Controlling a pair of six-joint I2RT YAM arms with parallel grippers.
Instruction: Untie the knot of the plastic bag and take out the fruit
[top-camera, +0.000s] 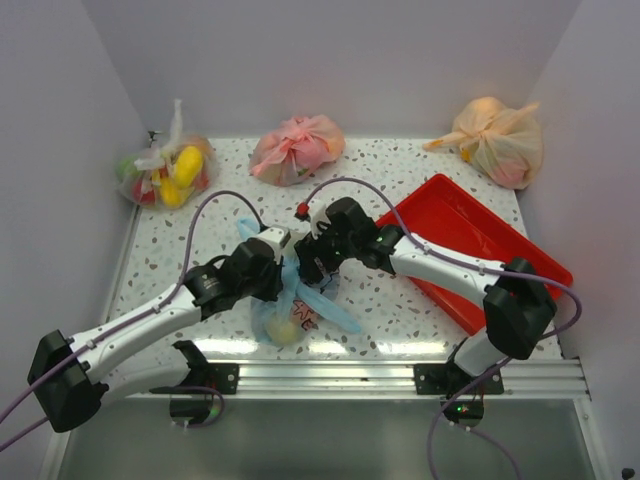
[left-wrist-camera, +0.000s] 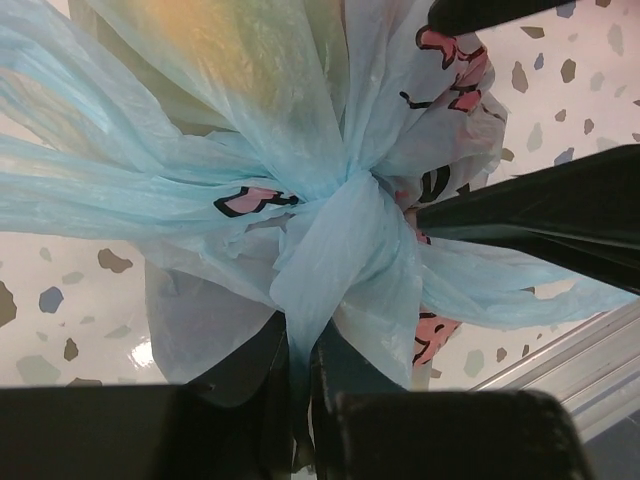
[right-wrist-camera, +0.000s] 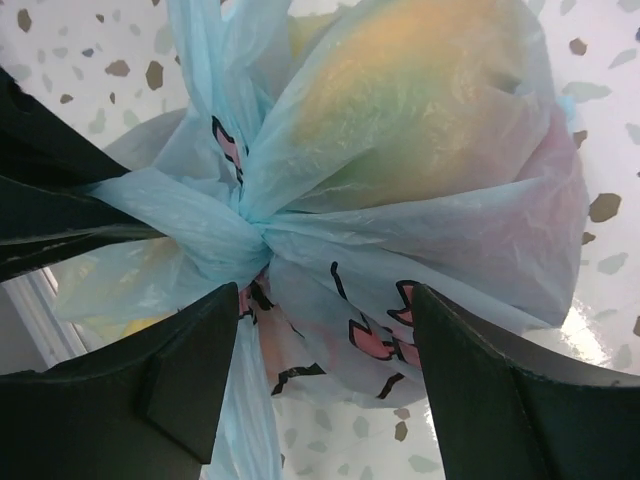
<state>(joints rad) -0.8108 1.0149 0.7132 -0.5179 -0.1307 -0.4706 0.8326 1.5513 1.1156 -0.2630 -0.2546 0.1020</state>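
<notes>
From above: showing a blue bag (top-camera: 285, 318) lying on a speckled table (top-camera: 400, 170) near its front edge, between the two arms, with a yellow fruit (top-camera: 285, 331) glowing through the plastic. Showing the left gripper (top-camera: 284, 272) and the right gripper (top-camera: 312, 265) meeting over the bag's top, close beside each other. Also showing a red tray (top-camera: 480, 235) at the right and, along the back, a clear bag (top-camera: 165, 172), a pink bag (top-camera: 297, 150) and an orange bag (top-camera: 497, 140), well apart from the arms. From the left wrist: looking at the knot (left-wrist-camera: 345, 195) in the middle, tied tight, with blue plastic fanning out all around it. Pinching a strand of the bag just below the knot, left fingers (left-wrist-camera: 250, 375) pressed together on it at the bottom edge. Showing the right gripper's dark fingers (left-wrist-camera: 540, 215) at the right, beside the printed plastic. From the right wrist: straddling the bag below the knot with fingers (right-wrist-camera: 190, 370) spread wide apart, gripping nothing. Showing a large yellow-orange fruit bulging inside the bag at the upper right, and the left gripper's dark finger at the left edge, holding a strand drawn out from the knot.
</notes>
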